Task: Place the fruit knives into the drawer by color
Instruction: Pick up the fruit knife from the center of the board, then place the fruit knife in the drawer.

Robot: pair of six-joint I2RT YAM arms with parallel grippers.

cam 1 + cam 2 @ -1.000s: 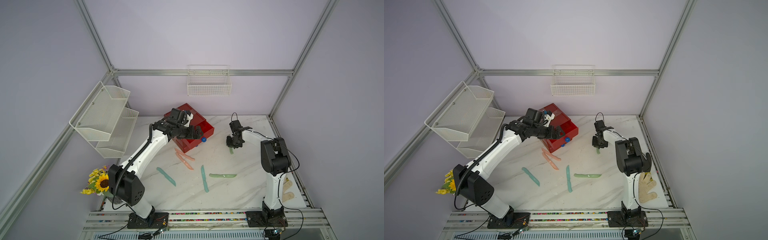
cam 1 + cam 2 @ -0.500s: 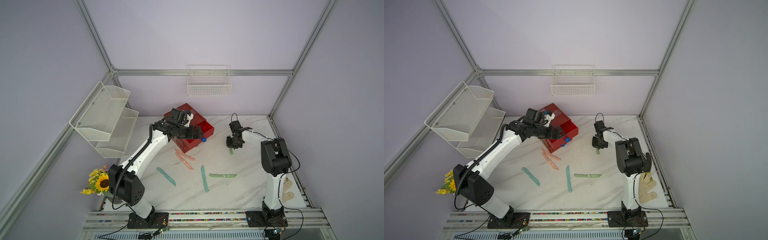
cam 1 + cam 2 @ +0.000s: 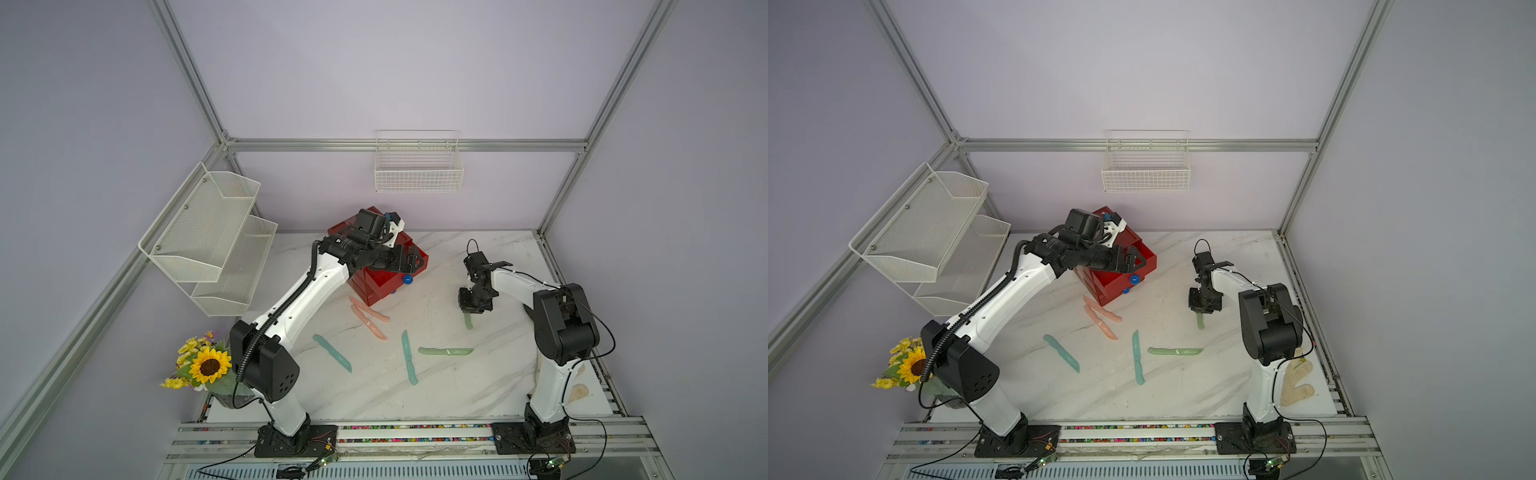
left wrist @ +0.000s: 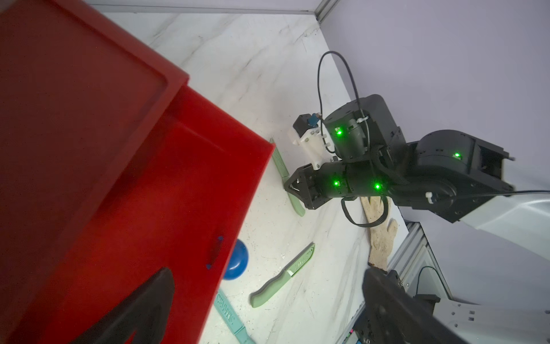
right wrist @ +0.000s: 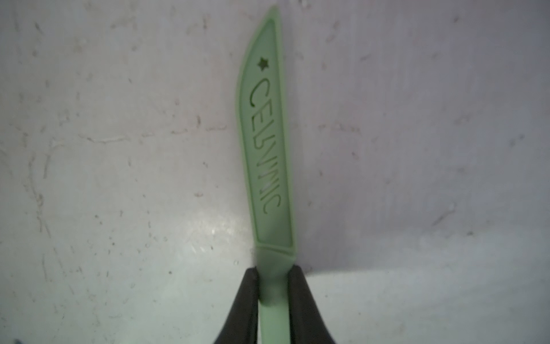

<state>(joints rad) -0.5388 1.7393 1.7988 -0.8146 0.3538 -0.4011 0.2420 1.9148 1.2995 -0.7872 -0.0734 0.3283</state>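
Right gripper (image 5: 273, 278) is low over the right side of the white marble tabletop (image 3: 457, 399), its black fingers (image 5: 250, 297) pinched tight on the handle of a slim pale green plastic knife (image 5: 266, 143). The blade, with its raised lettering, points out ahead, right down by the marble; touching or just off it, I can't tell. Across the way, the left gripper (image 3: 417, 261) hangs above the small red three-drawer chest (image 3: 380, 289), jaws spread wide, right over the top drawer (image 4: 166, 190), which is pulled out. A round blue knob (image 3: 407, 279) shows at the chest's front. Five more lie flat on the marble between the arms: two salmon-pink knives (image 3: 374, 314) just in front of the chest, so close together I can't tell whether they touch. One teal knife (image 3: 332, 353) lies nearer the left arm and another teal knife (image 3: 409, 359) in the middle. A second pale green knife (image 3: 445, 351) lies just beside that, near the held one.
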